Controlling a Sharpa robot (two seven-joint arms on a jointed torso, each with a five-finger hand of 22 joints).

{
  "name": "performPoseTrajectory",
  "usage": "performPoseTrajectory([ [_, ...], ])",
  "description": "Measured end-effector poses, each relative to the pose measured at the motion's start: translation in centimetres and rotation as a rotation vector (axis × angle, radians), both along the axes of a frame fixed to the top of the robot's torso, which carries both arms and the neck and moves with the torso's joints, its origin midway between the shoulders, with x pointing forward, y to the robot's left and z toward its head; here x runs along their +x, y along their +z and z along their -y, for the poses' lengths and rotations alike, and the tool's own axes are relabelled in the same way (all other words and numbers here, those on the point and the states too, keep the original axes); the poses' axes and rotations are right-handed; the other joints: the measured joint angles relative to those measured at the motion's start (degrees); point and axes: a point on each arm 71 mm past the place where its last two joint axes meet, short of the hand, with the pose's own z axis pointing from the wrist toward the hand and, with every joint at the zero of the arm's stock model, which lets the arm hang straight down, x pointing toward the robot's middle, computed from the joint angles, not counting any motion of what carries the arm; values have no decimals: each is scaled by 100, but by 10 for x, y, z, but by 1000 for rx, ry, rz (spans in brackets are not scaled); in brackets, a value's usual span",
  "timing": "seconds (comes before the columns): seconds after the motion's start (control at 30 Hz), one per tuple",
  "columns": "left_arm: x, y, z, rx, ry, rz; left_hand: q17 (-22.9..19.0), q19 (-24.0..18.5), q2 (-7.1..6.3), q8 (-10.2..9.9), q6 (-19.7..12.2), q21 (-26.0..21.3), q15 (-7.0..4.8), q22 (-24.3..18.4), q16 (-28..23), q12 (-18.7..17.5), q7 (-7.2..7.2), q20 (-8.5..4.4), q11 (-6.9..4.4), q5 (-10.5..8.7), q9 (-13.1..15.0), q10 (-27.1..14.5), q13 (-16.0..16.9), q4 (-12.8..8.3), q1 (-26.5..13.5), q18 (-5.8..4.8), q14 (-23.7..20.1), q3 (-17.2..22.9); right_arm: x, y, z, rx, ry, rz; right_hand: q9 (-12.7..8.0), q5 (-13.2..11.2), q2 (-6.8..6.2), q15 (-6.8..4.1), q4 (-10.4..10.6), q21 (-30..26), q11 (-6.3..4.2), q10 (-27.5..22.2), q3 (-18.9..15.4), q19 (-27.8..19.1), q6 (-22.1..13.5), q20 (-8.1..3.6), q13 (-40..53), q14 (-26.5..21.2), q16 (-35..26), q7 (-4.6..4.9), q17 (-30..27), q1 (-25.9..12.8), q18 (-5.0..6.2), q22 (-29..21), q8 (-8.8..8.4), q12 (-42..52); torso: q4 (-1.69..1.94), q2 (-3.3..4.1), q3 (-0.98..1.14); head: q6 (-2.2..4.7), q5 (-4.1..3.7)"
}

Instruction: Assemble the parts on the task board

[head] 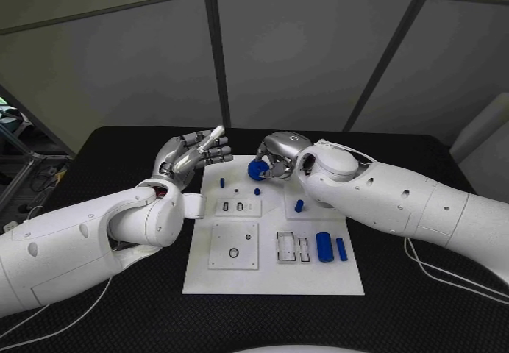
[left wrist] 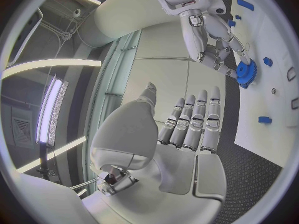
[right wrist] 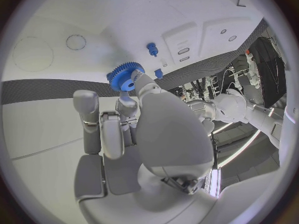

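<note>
Above the far end of the white task board point(head: 273, 272), the right hand point(head: 278, 156) pinches a blue gear point(head: 257, 170) between its fingertips, holding it just over the board's far edge. Beside it, at the board's far left corner, the left hand point(head: 193, 154) holds nothing, thumb up, its fingers straight and close together. On the board, small blue pegs point(head: 223, 181) stand near the far end, and two longer blue parts point(head: 324, 245) lie side by side at the near right, beside rectangular slots.
</note>
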Motion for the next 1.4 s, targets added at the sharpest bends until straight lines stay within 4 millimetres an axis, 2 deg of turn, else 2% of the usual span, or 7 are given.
performPoseTrajectory([
  [0.6,0,0,1,-1,-3,-2,0,0,0,0,0,0,0,0,0,0,0,0,0,0,0,0,0,0,0,0,0,0,8,-8,-16,-27,-7,13,0,-7,-27,0,-19,0,0,0,21,0,0,0,-1,0,22,1,-1,-24,0,-1,0,0,-10,0,9,-19,24],
  [0.83,0,0,2,-1,-4,-3,0,0,0,0,0,0,0,0,0,0,0,0,0,0,0,0,0,0,0,0,0,0,8,-9,-20,-30,-4,14,0,4,-63,1,61,0,12,-13,160,0,1,0,-1,0,21,1,-1,-49,1,-1,-12,-1,-11,0,10,-34,25],
  [0.97,0,0,2,-1,-4,-3,-5,0,0,0,0,0,0,-6,-23,1,0,0,0,0,0,0,0,0,0,0,0,0,9,-10,-21,-33,-3,12,14,6,-163,1,101,0,83,-83,229,13,-1,13,-28,0,45,6,-1,-199,0,-12,-184,-29,-11,-2,10,-44,25],
  [1.07,0,0,2,-1,-5,-3,-5,0,0,0,0,0,0,-6,-23,1,0,0,0,0,0,0,0,0,0,0,0,0,10,-10,-22,-36,-1,10,35,20,-197,35,184,0,103,-104,188,-10,-283,55,-46,-9,45,33,-1,-382,0,-14,-374,-34,-15,-3,11,-47,26],
  [1.23,0,0,2,-1,-5,-4,-4,-21,0,0,0,0,0,-6,-23,1,0,-21,0,0,0,0,0,0,0,0,0,0,12,-11,-20,-44,-6,6,-29,-140,-297,70,281,0,165,-167,28,-10,-510,95,-82,-12,83,63,-2,-602,1,-21,-492,-73,-16,-4,14,-54,19],
  [1.27,0,0,2,-1,-5,-4,-4,-21,0,0,0,0,0,-6,-23,1,0,-21,0,0,0,0,0,0,0,0,0,0,12,-11,-19,-46,-7,5,-28,-102,-329,84,315,0,174,-176,-6,-10,-547,95,-83,0,83,74,-2,-634,1,-21,-493,-73,-16,-4,14,-55,18],
  [1.4,0,0,2,-1,-5,-5,-4,-21,0,0,0,0,0,-5,-23,0,0,-21,0,0,-4,0,0,0,0,0,0,0,12,-12,-18,-51,-9,1,-24,520,-304,84,578,27,195,-196,-104,-12,-614,97,-67,1,113,69,-2,-991,1,-14,-493,-74,-16,-7,14,-55,17],
])
